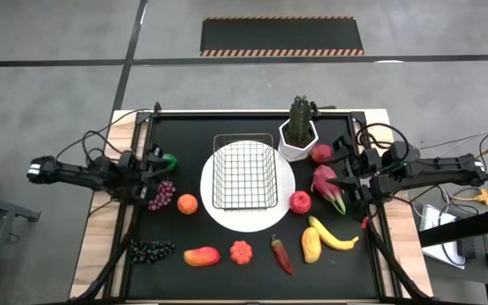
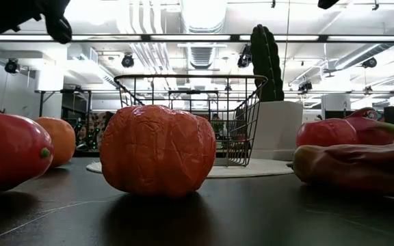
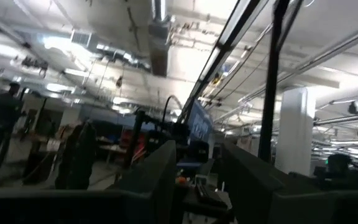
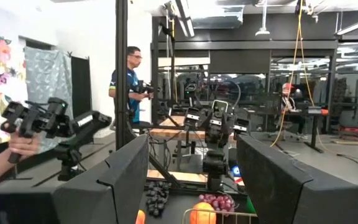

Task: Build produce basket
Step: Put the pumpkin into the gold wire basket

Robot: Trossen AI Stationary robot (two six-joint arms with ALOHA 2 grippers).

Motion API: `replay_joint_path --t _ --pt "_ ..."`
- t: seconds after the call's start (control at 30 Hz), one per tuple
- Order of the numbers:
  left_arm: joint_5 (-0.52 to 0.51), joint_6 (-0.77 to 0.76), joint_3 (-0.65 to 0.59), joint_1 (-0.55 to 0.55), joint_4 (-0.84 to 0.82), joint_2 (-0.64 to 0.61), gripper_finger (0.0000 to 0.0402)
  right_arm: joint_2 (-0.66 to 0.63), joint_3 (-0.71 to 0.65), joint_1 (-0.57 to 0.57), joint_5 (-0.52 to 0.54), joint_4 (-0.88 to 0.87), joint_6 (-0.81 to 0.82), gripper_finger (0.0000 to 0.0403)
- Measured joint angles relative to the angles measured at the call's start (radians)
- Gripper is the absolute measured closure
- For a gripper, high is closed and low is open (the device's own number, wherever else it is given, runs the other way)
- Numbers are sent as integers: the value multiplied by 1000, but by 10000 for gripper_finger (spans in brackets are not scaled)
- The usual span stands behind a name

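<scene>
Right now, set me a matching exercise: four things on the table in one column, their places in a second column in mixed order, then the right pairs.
Things:
1. small dark wire-grid basket
2. green cactus in a white hexagonal pot
3. yellow toy banana
4. round orange toy fruit

Places:
A. near the front right of the black mat
B. just left of the plate's rim, beside the purple grapes
C. on the round white plate in the middle
D. behind the plate, at its back right edge

Pairs: 1-C, 2-D, 3-A, 4-B
</scene>
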Motion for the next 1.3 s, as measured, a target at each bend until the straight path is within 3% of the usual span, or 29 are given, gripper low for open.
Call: replay_joint_path --t 0.47,0.83,1.1,1.3 --pt "-7 -33 183 0 0 307 290 185 33 2 0 77 -39 177" --pt "-5 -5 211 0 0 402 290 323 201 134 2 -111 -62 177" --pt "-5 4 211 0 6 416 290 407 316 272 168 -232 -54 177" --pt "-5 132 211 0 41 419 290 492 397 367 304 -297 -31 177"
